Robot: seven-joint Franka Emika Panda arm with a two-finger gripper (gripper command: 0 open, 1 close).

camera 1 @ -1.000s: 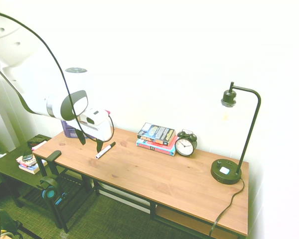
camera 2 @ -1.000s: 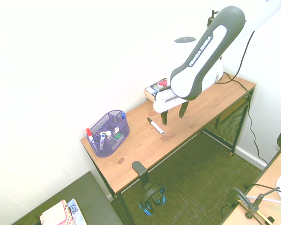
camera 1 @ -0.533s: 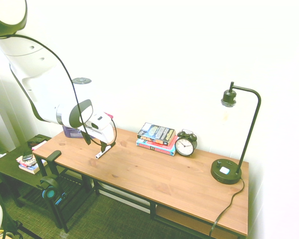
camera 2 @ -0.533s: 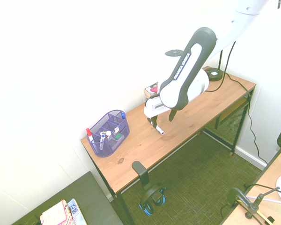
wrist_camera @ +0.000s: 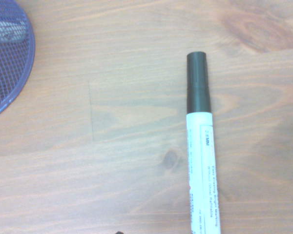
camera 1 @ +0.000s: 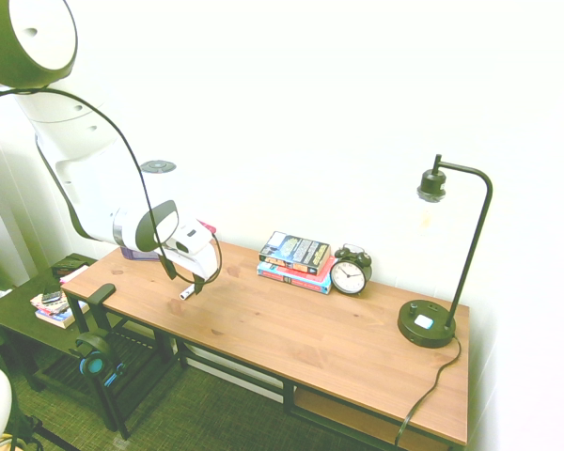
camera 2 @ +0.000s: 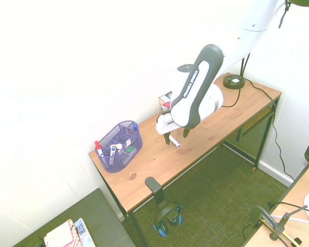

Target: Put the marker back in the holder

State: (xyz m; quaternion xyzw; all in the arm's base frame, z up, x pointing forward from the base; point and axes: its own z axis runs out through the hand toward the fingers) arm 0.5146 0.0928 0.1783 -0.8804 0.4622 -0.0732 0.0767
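Nearest, headphones [camera 2: 168,215] hang from a black hanger [camera 2: 153,186] at the table's [camera 1: 291,324] front edge, close to its left corner. A little in from that edge, on the left part of the table, lies the marker [wrist_camera: 203,161]: white barrel, black cap, with the barrel end toward the front edge and the cap toward the back.

The claw [camera 2: 176,139] is low over it, fingers spread to either side, pinching nothing. I read this as the pick-up, lined up but not made. The next move calls for a short, straight descent with the fingers astride the barrel, then a firm close and a lift clear of the wood.

Farther back, at the table's back left corner, stands the purple mesh desk organiser [camera 2: 130,158], a red-tipped pen [camera 2: 98,147] among its contents. The marker will probably have to be tipped upright to drop into a compartment without catching the rim.

Along the back edge sit two stacked books [camera 1: 295,263], with a twin-bell alarm clock [camera 1: 349,274] just beside them. A black desk lamp [camera 1: 426,325] stands by the right end, toward the back corner.
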